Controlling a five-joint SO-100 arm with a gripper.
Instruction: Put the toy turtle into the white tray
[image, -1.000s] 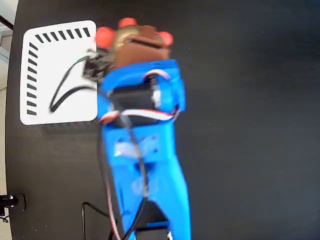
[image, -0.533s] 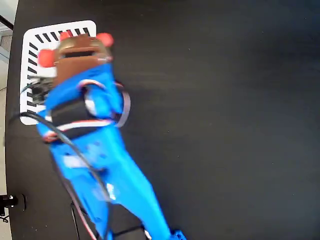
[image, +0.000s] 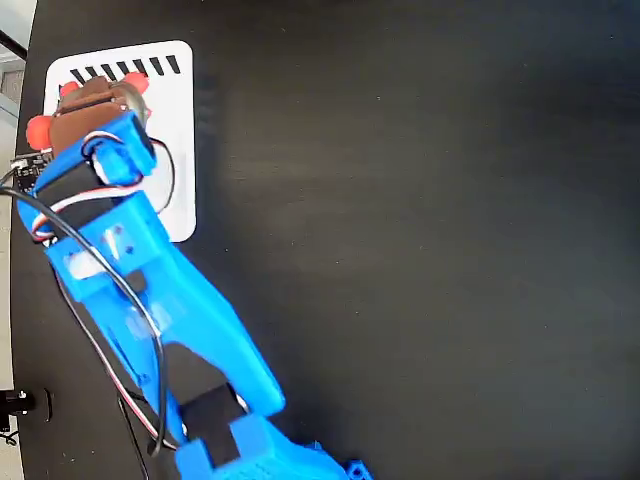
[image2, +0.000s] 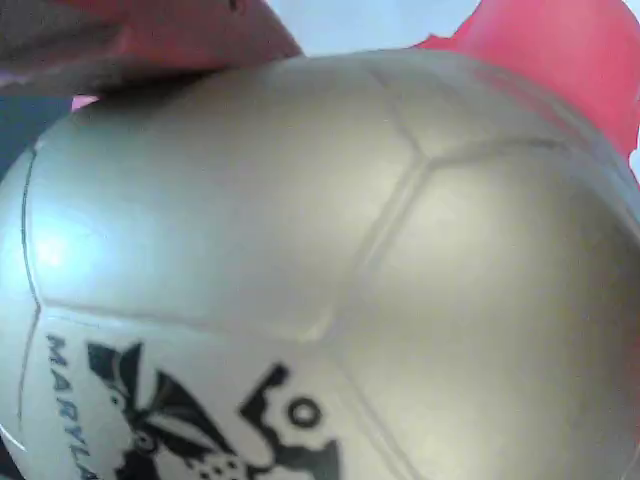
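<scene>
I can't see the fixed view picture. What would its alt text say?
A blue robot arm reaches from the bottom edge to the upper left, its gripper holding the toy turtle over the white tray on a black table.

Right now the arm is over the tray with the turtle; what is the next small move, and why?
Probably lower a little, then open the fingers. In the fixed view the gripper holds the toy turtle over the slotted end of the white tray, red legs showing on each side. The wrist view is filled by the shell, so it is clamped close. Height above the tray cannot be told.
</scene>
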